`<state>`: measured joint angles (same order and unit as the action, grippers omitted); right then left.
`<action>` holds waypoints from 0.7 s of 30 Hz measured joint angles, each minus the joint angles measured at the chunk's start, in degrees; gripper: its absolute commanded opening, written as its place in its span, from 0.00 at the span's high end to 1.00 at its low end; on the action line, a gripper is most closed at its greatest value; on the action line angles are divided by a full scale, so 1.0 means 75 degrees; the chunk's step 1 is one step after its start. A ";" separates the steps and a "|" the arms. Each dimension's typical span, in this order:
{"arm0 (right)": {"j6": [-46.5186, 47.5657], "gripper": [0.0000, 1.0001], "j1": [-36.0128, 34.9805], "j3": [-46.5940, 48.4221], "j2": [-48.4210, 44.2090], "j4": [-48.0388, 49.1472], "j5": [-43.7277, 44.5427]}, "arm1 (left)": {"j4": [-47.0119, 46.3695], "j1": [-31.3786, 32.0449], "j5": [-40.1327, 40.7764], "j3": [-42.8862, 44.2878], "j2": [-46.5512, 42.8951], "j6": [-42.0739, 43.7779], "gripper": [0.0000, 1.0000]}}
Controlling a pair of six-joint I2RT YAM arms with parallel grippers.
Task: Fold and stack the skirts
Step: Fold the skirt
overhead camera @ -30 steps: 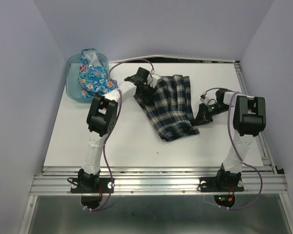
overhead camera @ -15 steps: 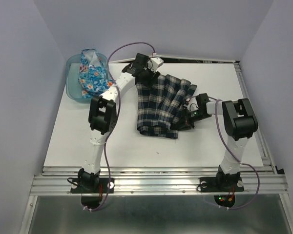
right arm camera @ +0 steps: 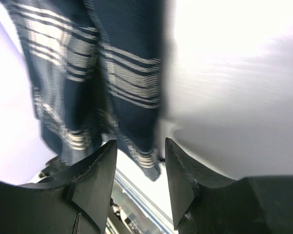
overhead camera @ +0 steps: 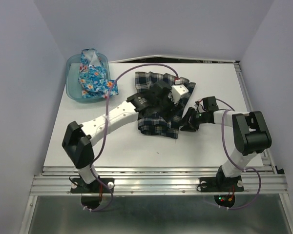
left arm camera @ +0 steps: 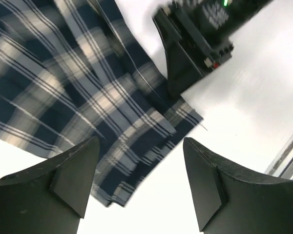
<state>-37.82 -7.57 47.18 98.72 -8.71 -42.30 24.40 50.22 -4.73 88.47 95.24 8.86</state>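
- Our left gripper (left arm camera: 140, 146), spread wide and empty, hovers over the plaid skirt (overhead camera: 154, 124) on the table (overhead camera: 136, 146).
- Our right gripper (right arm camera: 140, 144), jaws partly apart, grips nothing at that skirt's right edge.
- Left of it, the floral skirt (overhead camera: 93, 78) hangs partly out of the teal bin (overhead camera: 71, 84).

White table (overhead camera: 151, 146) carried two things. Plaid skirt (overhead camera: 154, 126) lay rumpled near centre, toward one o'clock. Teal bin (overhead camera: 72, 85) sat at ten o'clock.
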 measured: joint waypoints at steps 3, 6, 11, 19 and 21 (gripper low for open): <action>-0.0026 0.51 0.0000 -0.0303 0.0000 0.0256 0.0076 | 0.0149 0.0396 0.0533 -0.0061 0.0726 -0.0452 0.24; -0.0052 0.54 0.0003 -0.0490 0.0012 0.0638 0.0061 | 0.0271 0.0635 0.0991 -0.0061 0.1326 -0.0699 0.26; -0.0172 0.62 0.0003 -0.0702 0.0227 0.1419 -0.0192 | 0.0414 0.0947 0.1629 -0.0050 0.1807 -0.0941 0.27; -0.0332 0.80 0.0006 -0.0784 0.0565 0.1967 -0.0356 | 0.0498 0.1040 0.2075 0.0160 0.2194 -0.1335 0.42; -0.0364 0.80 0.0006 -0.0784 0.0609 0.2028 -0.0385 | 0.0504 0.1037 0.2133 0.0160 0.2282 -0.1376 0.45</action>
<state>-40.56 -7.53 41.30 103.28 6.50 -45.19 28.18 58.00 11.27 89.67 112.36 -1.45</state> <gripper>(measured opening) 0.206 0.590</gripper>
